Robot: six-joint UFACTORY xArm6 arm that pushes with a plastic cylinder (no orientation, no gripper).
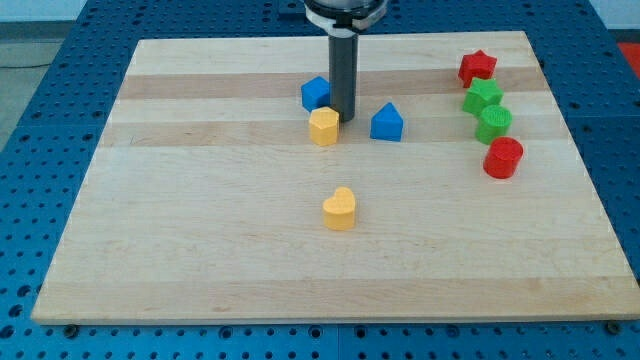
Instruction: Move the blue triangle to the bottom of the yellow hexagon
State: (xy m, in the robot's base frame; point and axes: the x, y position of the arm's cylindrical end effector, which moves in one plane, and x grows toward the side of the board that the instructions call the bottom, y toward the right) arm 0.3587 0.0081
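The pale wooden board [200, 250] fills most of the view on its blue pegged base [40, 150]. My dark rod comes down from the view's top, and my tip [343, 117] sits between the blue cube-like block [316, 93] and the yellow hexagon block [323, 127], close against both. There is no gripper here to open or close, only the rod.

The blue triangle block [386, 122], roof-shaped, lies just to the view's right of my tip, level with the hexagon and not below it. I judge the push has not begun. Next I need to bring the tip round to the triangle's upper right side and drive it down and left, ending under the hexagon, without nudging the hexagon. The yellow heart block [340, 208] lies well below.
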